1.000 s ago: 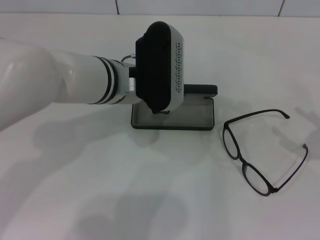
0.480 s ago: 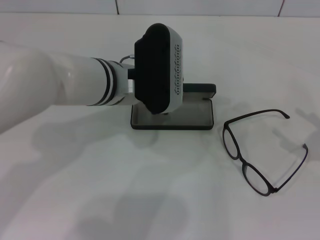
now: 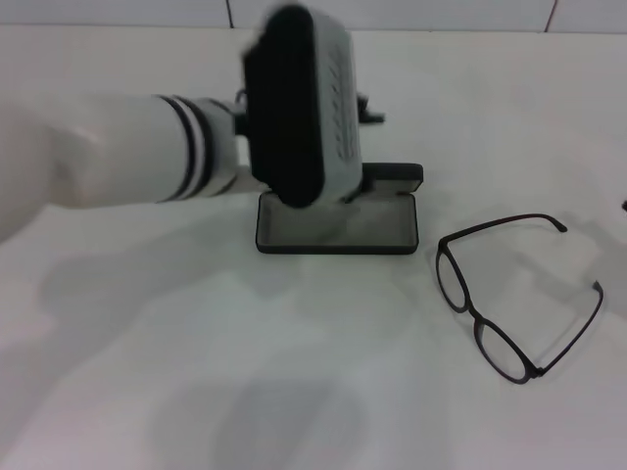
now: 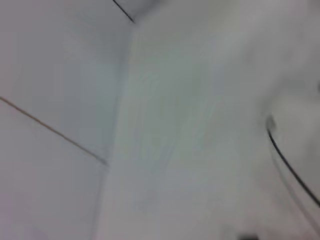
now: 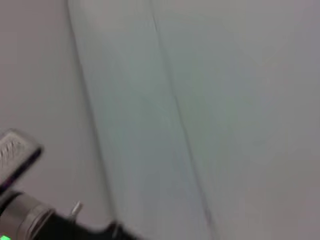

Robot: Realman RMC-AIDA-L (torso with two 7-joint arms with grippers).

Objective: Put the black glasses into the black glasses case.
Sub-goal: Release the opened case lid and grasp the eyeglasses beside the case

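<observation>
Lying right of the open black glasses case (image 3: 338,223), the black glasses (image 3: 509,294) run diagonally; the left claw (image 3: 367,110) hovers over the case, grip unreadable.

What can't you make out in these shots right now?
- Left gripper's fingers: head view, hidden behind the left arm's own wrist housing.
- Black glasses case: its lid mostly covered by that housing.
- Right gripper: out of the head view.
- Both wrist views: motion-blurred.
- Black glasses: fully visible.

left arm (image 3: 147,162) reaching across, raised | left tool hidden
</observation>
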